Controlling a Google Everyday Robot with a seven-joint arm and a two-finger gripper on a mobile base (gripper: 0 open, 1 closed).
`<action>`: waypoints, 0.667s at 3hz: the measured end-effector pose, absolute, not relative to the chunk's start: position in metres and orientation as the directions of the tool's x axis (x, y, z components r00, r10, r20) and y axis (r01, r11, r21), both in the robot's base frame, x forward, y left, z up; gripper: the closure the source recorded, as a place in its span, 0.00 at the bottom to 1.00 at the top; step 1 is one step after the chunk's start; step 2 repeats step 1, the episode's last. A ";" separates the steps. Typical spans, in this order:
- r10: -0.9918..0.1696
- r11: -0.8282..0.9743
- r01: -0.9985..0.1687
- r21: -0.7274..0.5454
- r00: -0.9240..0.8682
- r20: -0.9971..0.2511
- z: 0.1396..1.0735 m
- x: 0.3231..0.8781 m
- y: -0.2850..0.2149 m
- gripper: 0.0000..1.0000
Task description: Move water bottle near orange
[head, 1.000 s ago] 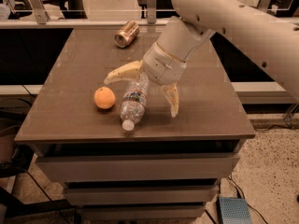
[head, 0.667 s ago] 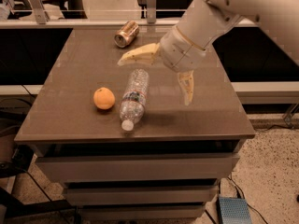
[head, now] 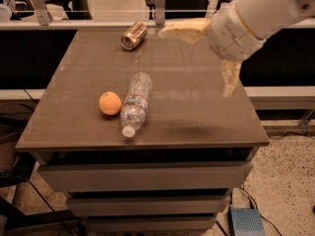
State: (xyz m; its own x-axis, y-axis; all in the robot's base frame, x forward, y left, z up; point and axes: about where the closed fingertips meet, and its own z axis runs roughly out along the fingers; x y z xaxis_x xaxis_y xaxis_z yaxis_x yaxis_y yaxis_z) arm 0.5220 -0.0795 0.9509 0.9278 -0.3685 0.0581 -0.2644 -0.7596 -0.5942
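Water bottle [head: 136, 102] lies on its side on the table [head: 206, 117], front-left part of the top. Its white cap points twd the front edge and its base twd the back, body slightly angled so the base leans right. Orange [head: 110, 103] sits just left of the bottle, abt level w/ the label band. It is v. close, but can't tell if they touch or a sliver apart. Hand [head: 193, 63] is up in the air over the back-right part of the table, well apart from bottle & orange. It is released: two pale fingers [head: 182, 30] spread wide, one pointing left, the other hanging down nr the right edge, nothing betw them. White arm comes in from the upper right corner. Copper-coloured can [head: 134, 35] lies on its side nr the back edge, left of centre, well apart from the rest. Faint shadow on the tabletop right of the bottle. Drawer fronts below the top. Blue box [head: 244, 221] on the speckled floor, lower right.
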 end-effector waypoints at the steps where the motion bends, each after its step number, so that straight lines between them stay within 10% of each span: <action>1: -0.411 -0.735 -0.268 -0.623 0.907 0.095 0.958 0.532 -0.086 0.00; 2: -0.411 -0.735 -0.268 -0.623 0.907 0.095 0.958 0.532 -0.086 0.00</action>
